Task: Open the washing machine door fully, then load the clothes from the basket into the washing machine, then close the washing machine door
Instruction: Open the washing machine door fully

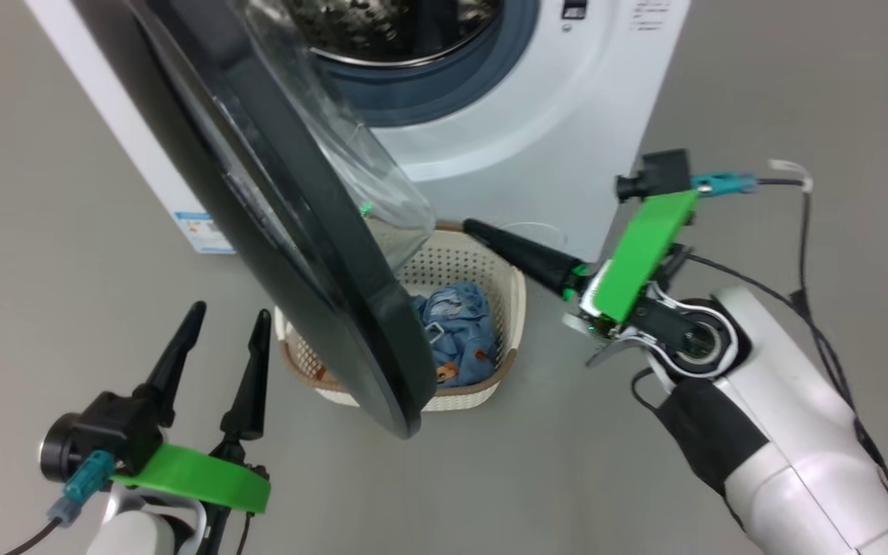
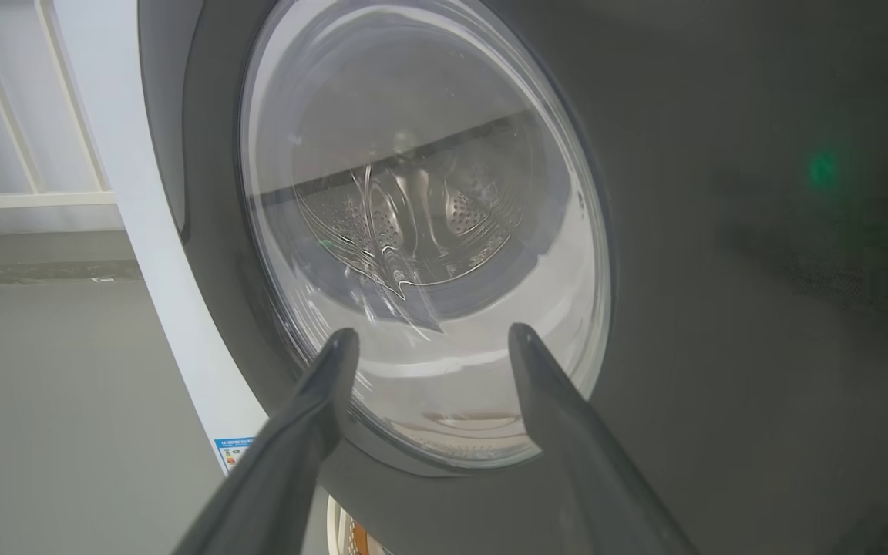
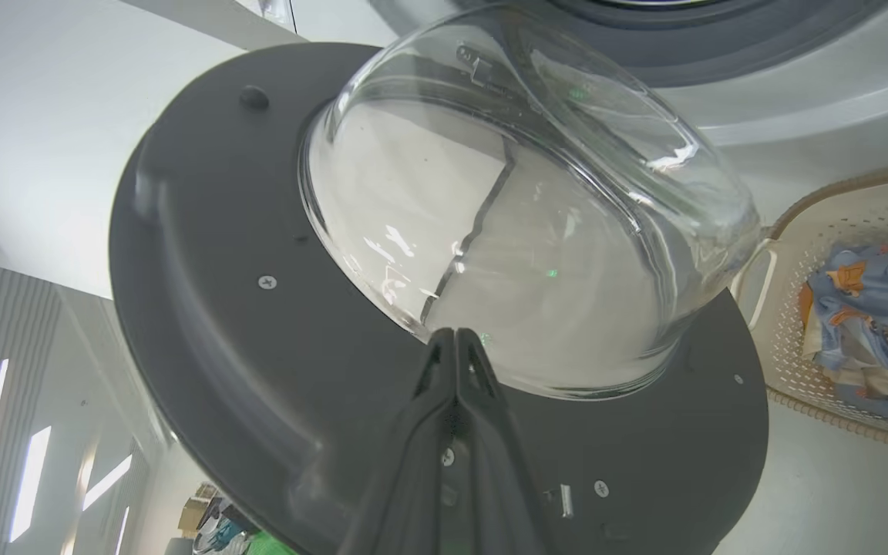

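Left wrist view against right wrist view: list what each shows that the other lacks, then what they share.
Left wrist view: the washing machine door from outside, the open left gripper, the blue label sticker. Right wrist view: the door's bulging glass bowl from inside, the shut right gripper, the clothes. Shared: the door and the white washing machine.
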Robot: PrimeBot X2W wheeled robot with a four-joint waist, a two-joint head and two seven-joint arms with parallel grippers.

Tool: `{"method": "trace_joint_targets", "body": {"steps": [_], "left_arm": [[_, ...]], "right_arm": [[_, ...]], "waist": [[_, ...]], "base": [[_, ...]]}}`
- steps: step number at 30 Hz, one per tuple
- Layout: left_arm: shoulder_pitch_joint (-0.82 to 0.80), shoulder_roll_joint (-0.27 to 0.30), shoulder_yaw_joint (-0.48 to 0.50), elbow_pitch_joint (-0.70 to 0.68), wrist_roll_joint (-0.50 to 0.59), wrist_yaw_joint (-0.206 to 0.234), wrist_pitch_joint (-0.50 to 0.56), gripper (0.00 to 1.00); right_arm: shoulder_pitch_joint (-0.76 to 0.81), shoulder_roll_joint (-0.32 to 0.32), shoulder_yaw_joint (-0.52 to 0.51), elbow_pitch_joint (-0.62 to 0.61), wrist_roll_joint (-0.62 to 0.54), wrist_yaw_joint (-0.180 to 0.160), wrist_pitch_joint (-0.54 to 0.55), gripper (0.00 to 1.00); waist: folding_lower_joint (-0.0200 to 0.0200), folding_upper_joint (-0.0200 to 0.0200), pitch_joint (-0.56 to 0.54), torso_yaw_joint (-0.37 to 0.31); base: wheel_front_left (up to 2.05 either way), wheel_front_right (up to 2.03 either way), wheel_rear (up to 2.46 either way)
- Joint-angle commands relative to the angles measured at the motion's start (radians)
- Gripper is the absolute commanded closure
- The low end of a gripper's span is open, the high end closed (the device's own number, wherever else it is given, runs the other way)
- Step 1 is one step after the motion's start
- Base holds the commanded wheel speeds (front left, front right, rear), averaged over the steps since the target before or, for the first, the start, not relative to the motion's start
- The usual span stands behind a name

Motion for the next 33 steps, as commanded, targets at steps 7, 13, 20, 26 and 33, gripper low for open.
{"method": "trace_joint_targets", "body": {"steps": [7,13,20,26,33], "left_arm": [[0.022,0.037,0.060,-0.027,0.010,-0.002,-0.006,0.00],[0.050,0.041,0.092,-0.031,0.013,-0.002,-0.006,0.00],[0.085,0.038,0.121,-0.040,0.017,-0.002,-0.006,0.00],[0.113,0.032,0.146,-0.052,0.023,-0.002,-0.006,0.00],[0.157,0.015,0.179,-0.069,0.049,-0.001,-0.006,0.00]], "right_arm": [[0.088,-0.044,-0.045,-0.121,-0.060,0.002,-0.134,1.00],[0.172,-0.128,-0.053,-0.227,-0.231,0.002,-0.356,0.02],[0.276,-0.211,-0.028,-0.272,-0.486,0.002,-0.665,0.00],[0.377,-0.236,-0.079,-0.265,-0.690,0.002,-0.781,0.00],[0.495,-0.185,-0.217,-0.320,-1.019,0.002,-0.789,0.00]], "waist": [[0.0000,0.0000,-0.059,-0.080],[0.0000,0.0000,-0.085,-0.127],[0.0000,0.0000,-0.105,-0.159],[0.0000,0.0000,-0.118,-0.175],[0.0000,0.0000,-0.132,-0.190]], "base": [[0.00,0.00,0.00],[0.00,0.00,0.00],[0.00,0.00,0.00],[0.00,0.00,0.00],[0.00,0.00,0.00]]}}
